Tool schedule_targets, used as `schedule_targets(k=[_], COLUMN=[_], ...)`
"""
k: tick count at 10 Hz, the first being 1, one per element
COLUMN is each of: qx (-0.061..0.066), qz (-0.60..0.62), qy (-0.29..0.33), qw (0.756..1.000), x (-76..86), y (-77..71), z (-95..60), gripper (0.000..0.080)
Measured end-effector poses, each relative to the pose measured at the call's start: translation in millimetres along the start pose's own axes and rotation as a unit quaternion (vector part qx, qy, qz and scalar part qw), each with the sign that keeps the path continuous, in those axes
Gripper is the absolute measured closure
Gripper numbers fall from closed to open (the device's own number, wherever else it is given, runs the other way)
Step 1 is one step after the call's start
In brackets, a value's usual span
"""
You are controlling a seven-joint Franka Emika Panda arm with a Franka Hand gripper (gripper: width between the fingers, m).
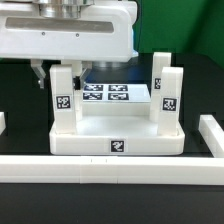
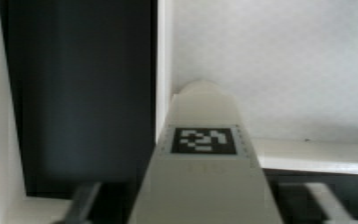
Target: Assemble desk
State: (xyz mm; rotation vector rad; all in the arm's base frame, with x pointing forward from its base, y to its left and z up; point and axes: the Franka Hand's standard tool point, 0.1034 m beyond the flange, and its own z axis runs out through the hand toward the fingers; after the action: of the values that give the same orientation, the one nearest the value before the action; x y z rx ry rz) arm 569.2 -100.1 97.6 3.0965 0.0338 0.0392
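Gripper (image 1: 60, 66) low over the desk top, on the exterior view's left, closing on a white leg (image 1: 62, 98). Dark fingers (image 1: 42, 75) just visible at the upper end of that leg, under the broad white arm body (image 1: 62, 28) filling the upper part of the view. In the wrist view, same leg (image 2: 202, 150) seen lengthwise, square in section, with a black-and-white tag (image 2: 204, 139) on its face; dark finger (image 2: 87, 200) either side of it near the frame edge.

Leg upright at the front corner of the top (image 1: 116, 140) on the exterior view's left, a tag on its front face. Top a white tray with raised rim, resting on the black table (image 1: 20, 100), one small tag (image 1: 118, 146) on its front wall. Two more legs (image 1: 166, 95) upright, close together, at the exterior view's right side of the top, each tagged.

Marker board (image 1: 106, 93) flat on the table just behind the top, several tags showing. Long white rail (image 1: 110, 172) across the front, near the top's front wall but apart from it; a short flat piece of rail (image 1: 211, 135) at the exterior view's right.
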Motion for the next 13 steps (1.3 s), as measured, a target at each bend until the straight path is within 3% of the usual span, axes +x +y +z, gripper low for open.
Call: schedule_targets(k=[4, 7, 9, 11, 13], qx=[0.000, 0.001, 0.008, 0.018, 0.019], qz=[0.021, 0.131, 0.235, 0.351, 0.429], qy=[0.000, 0.000, -0.001, -0.001, -0.003], qw=[1.000, 0.991, 0.972, 0.936, 0.903], x=[-0.3, -0.3, -1.1, -1.0, -0.9], y=[0.5, 0.5, 1.5, 0.3, 0.2], z=[0.4, 0.6, 0.7, 1.7, 2.0], gripper=[0.0510, 0.0510, 0.0509, 0.0509, 0.0509])
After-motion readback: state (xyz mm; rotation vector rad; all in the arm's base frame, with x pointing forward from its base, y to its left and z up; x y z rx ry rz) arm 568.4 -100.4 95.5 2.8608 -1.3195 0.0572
